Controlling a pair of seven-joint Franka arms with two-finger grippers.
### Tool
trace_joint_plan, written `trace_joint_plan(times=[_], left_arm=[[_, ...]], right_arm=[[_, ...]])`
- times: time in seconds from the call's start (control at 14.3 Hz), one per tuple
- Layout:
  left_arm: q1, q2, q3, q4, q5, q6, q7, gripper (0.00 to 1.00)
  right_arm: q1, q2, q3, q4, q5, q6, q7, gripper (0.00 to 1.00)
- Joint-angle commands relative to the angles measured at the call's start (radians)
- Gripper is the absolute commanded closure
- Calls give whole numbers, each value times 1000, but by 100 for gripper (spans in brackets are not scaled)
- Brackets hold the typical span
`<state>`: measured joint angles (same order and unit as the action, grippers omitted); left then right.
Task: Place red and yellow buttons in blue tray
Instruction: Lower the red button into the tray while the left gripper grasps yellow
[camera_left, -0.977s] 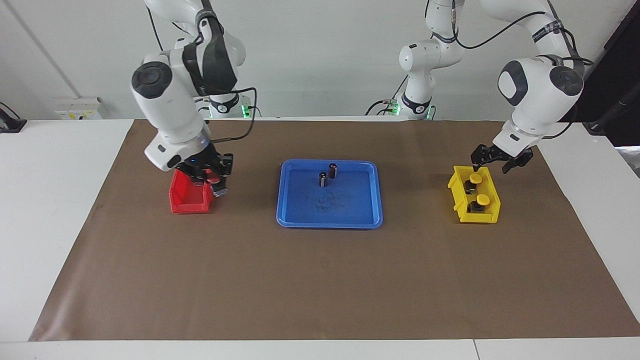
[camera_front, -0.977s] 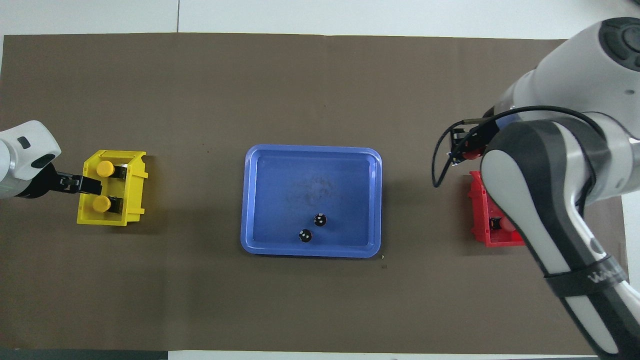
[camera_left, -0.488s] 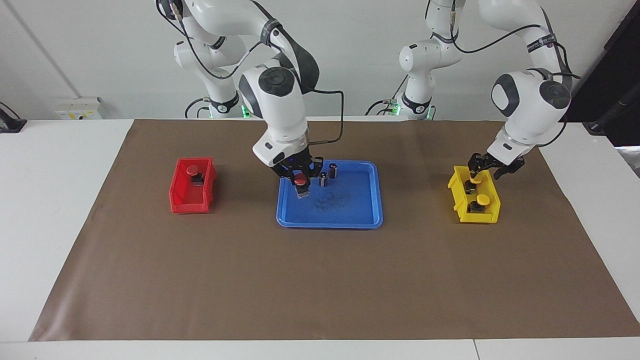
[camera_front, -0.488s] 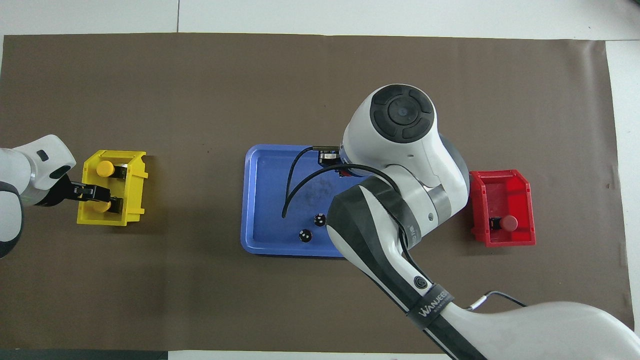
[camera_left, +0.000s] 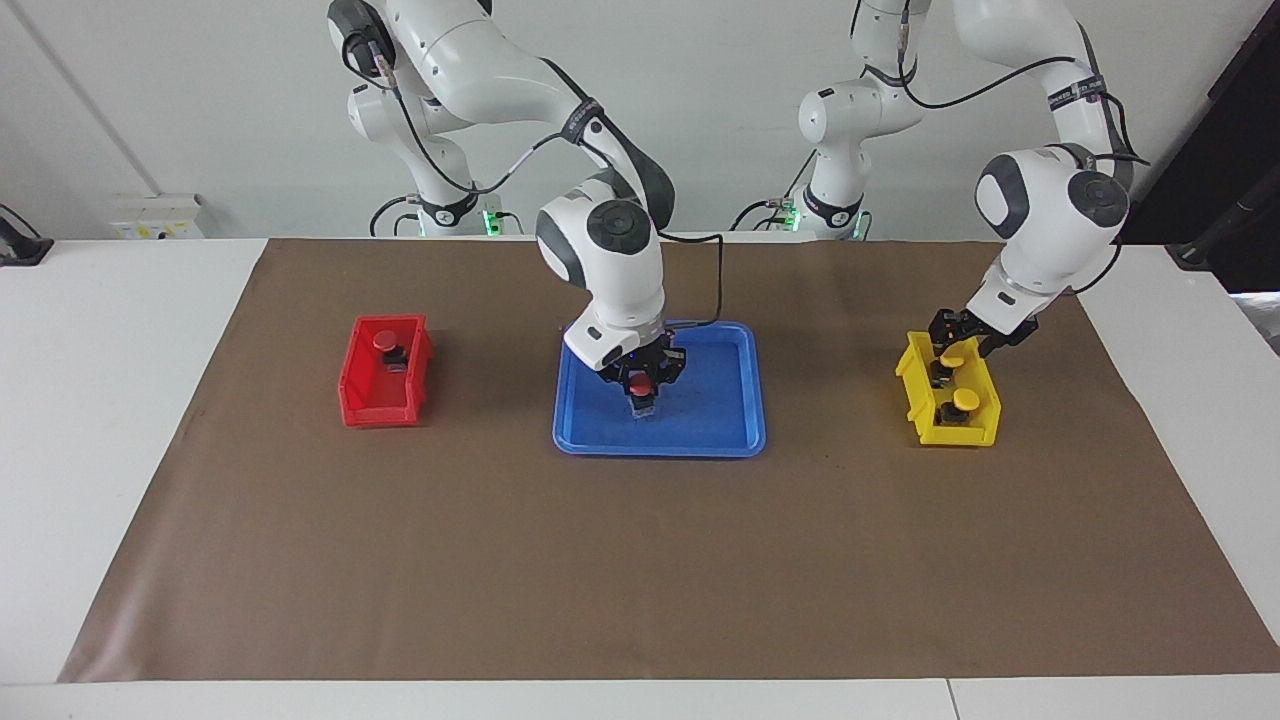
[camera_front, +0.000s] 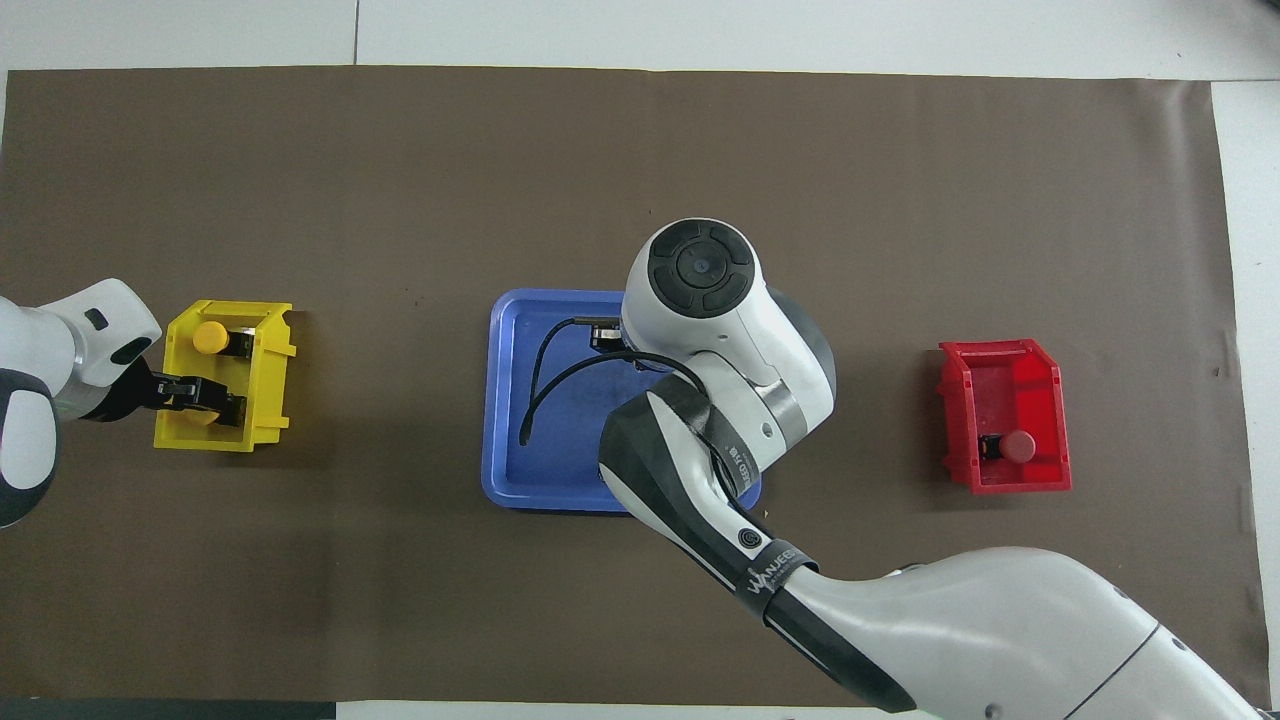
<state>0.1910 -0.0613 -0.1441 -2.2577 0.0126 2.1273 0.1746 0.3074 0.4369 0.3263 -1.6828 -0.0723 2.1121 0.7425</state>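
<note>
1. You can read one piece of lettering only: white capitals on the black strap (camera_front: 775, 577) wrapped round the right arm (camera_front: 960, 620), seen in the overhead view. It appears to begin "WANJEE"; the last letters run off round the strap's edge and you cannot make them out.
2. Beside that lettering on the same strap you will see a small round white logo (camera_front: 749, 538); it carries nothing you can read.

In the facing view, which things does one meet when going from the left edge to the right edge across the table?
Red bin with one red button → blue tray, where the right gripper holds a red button → yellow bin with two yellow buttons, the left gripper at one of them.
</note>
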Motion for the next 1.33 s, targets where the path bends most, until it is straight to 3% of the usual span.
trace_joint_plan(times=[0.0,0.35,0.49,0.84,1.05,1.19,1.26], left_arm=[[-7,-8,-6,-34,-3,45,-40,25],[-7,-8,-6,-39,-3,60,-44,28],[-4,-8,-6,-39,-3,62,-44,30],[2,12,-6,-42,-3,83,-44,33],[7,11,-6,-48,-3,94,-44,33],[7,11,-6,-49,-3,98,-44,42],[7,11,-6,-49,-3,98,-46,54]], right_arm=[[-10,-9,0,-31,-24,14,17,77],[-19,-17,0,-66,-29,51,18,71],[-19,-20,0,-86,-30,68,18,62],[-16,-27,-1,-86,-30,100,34,23],[-46,-46,-1,-26,-50,48,20,23],[-91,-84,0,6,-55,-1,-29,23],[-120,-119,0,5,-55,-23,-105,23]])
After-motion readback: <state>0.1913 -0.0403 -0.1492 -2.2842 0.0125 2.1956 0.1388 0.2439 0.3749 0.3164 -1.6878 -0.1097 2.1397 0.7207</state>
